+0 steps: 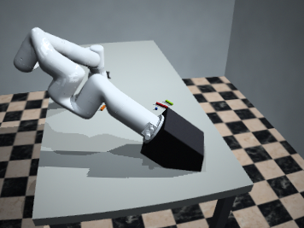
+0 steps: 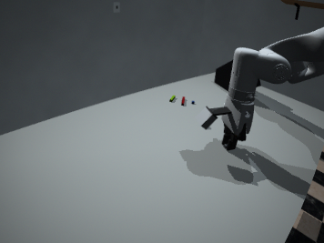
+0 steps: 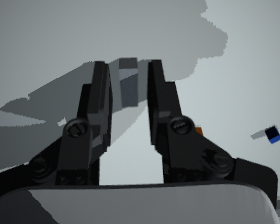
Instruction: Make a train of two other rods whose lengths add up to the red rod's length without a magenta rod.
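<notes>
Between the partly spread fingers (image 2: 229,141), seen from the wrist, the grey rod (image 3: 128,87) shows near their tips, touching neither one.

Arm (image 1: 125,109) (image 2: 243,71): glossy white, rounded links. End effector (image 3: 129,79): black, flat-faced fingers, round screws at the joints.

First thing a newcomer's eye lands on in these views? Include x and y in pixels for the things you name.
The big white arm (image 1: 90,98) (image 2: 245,74), reaching over the table (image 1: 128,197) (image 2: 114,187), then the black-and-cream checkered floor (image 1: 279,154) (image 2: 314,210) beyond the table's edge. Next, small but bright, the red rod (image 1: 161,105) (image 2: 183,101) and lime rod (image 1: 169,102) (image 2: 172,98) near each other. In the wrist view, the gripper's (image 2: 229,146) (image 3: 128,62) parted black fingers dominate, framing a shadowed grey rod (image 3: 129,87).
</notes>
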